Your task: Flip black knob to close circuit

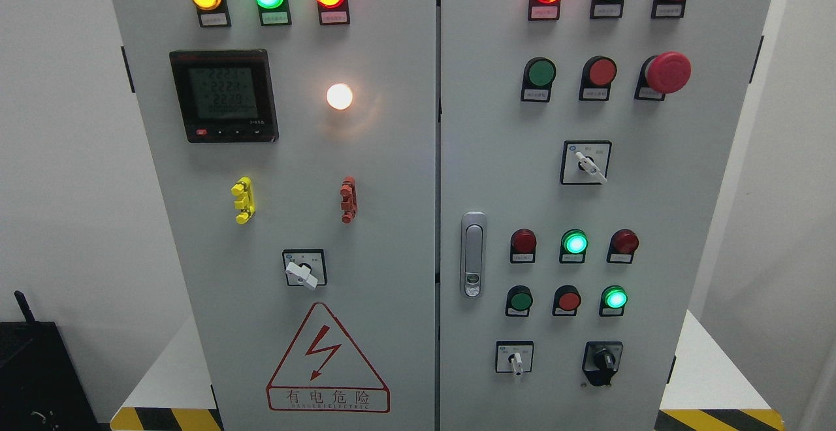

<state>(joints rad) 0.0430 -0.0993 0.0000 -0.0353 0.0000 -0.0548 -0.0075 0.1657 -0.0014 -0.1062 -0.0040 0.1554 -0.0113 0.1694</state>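
1. Cabinet (392,222) fills your view, with two grey doors side by side. The left door carries a meter (224,96), lit lamps and a white switch (302,274).
2. Your target, the black knob (602,359), sits low on the right door, just right of a small white switch (516,360).
3. Expect a stiff, spring-detented turn. The knob looks like hard, smooth plastic, so pinch its raised centre bar across the flats and twist rather than push.
4. No robot hand shows, left or right, so you cannot tell how either is set.
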